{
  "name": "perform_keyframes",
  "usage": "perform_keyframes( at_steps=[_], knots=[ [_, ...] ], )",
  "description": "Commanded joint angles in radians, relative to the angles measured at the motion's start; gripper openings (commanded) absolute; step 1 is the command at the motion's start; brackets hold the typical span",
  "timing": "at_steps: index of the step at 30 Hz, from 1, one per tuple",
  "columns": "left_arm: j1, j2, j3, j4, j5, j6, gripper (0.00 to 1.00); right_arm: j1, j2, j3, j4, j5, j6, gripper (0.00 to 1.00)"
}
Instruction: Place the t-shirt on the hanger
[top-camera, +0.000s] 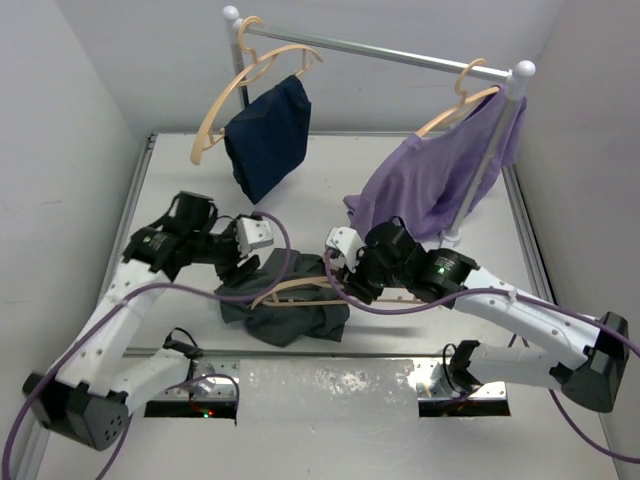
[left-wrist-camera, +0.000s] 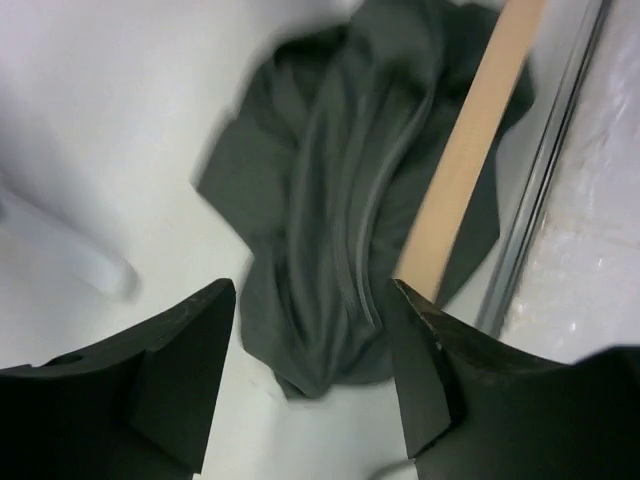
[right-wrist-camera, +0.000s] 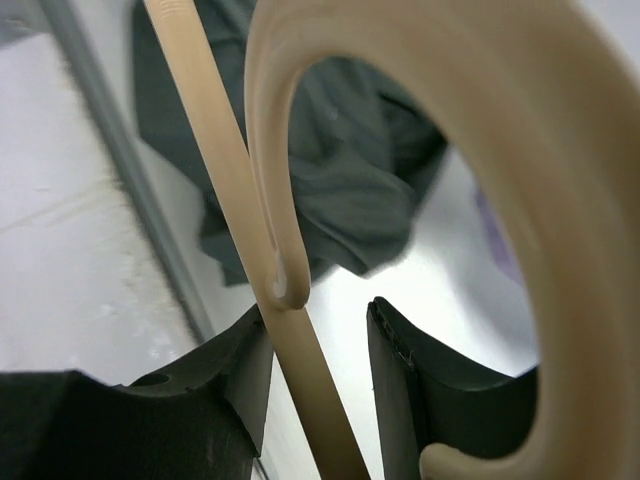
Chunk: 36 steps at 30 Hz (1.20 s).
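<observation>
Three hangers (top-camera: 300, 288), three garments (top-camera: 290, 320)

Top external: high behind the arm bases, looks down over whole worktop (top-camera: 330, 170) to the rail (top-camera: 380, 50). Left wrist: close, looking down on t-shirt (left-wrist-camera: 330, 200). Right wrist: very close on hanger (right-wrist-camera: 225, 190). All three share t-shirt and hanger.

The t-shirt (top-camera: 285, 315) is soft matt cloth, dark grey, with many folds. The hanger (top-camera: 300, 290) looks like pale wood, smooth, with a light sheen on its hook. The rail (top-camera: 380, 50) is bright polished metal with 2 white knobs (top-camera: 231, 14) that look like plastic. The navy garment (top-camera: 268, 135) and the lilac shirt (top-camera: 430, 180) are matt cloth too. The table (top-camera: 330, 170) is smooth, matt white.
</observation>
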<state>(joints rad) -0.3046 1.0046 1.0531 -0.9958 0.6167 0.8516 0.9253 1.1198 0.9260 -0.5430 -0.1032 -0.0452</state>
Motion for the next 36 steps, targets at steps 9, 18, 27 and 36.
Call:
perform_keyframes(
  at_steps=[9,18,27,36],
  knots=[
    [-0.024,0.201,-0.208,0.099,-0.193,0.003,0.77,0.003,-0.147,-0.024,-0.015,0.369,-0.021,0.0],
    [-0.08,0.241,-0.286,0.269,-0.274,-0.135,0.76,0.003,-0.141,-0.045,-0.015,0.364,-0.018,0.0],
    [-0.133,0.298,-0.282,0.341,-0.425,-0.195,0.05,0.003,-0.144,-0.042,-0.012,0.321,-0.018,0.0],
    [-0.133,0.25,-0.186,0.255,-0.413,-0.213,0.0,0.003,-0.12,-0.038,-0.002,0.242,-0.013,0.0]
  ],
)
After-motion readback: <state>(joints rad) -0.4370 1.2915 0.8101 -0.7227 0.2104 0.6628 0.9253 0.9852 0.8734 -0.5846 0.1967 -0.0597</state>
